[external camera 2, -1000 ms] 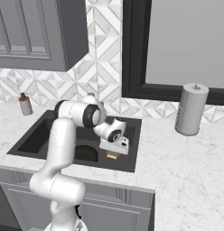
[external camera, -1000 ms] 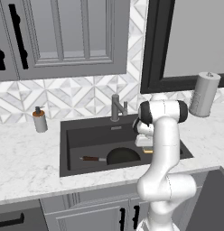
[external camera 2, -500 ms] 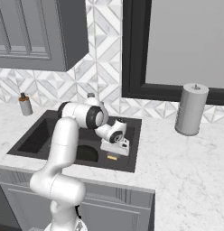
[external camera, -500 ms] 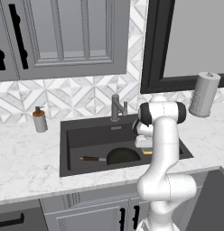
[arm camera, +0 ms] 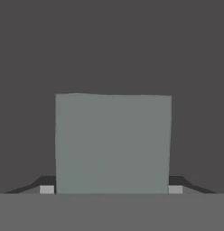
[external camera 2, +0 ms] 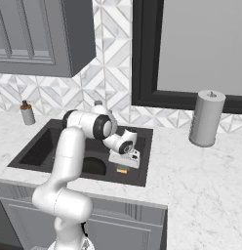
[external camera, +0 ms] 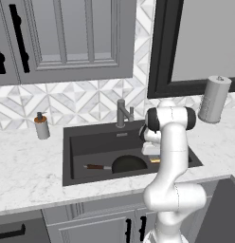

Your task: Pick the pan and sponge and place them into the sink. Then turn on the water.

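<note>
**Sponge brought low in the sink, release not yet seen**

Since the earlier frame the hand has been lowered a little further into the basin, while everything else is unchanged. The gripper (external camera 2: 123, 165) is seen pointing down, close above the right part of the floor of the sink (external camera: 91, 142). In the hand view the jaws are held wide, and the sponge (arm camera: 113, 142) spans the whole gap, its sides lying flush against both fingertips (arm camera: 47, 189). It is therefore judged to be gripped rather than dropped. In the base views a sliver of its yellow body is seen just under the hand.

The pan (external camera: 128, 164) is already lying in the sink just beside the hand, on the side away from the window, with its handle (external camera: 95, 167) pointing away from the gripper. The faucet (external camera: 122, 113) stands at the back rim, near the wrist.

Two risks are judged from here. If the jaws are opened only slightly, the soft sponge could cling to one pad and be lifted back out on withdrawal. If the arm is raised carelessly towards the tap, the faucet could be struck, since little room is left behind the wrist
</note>
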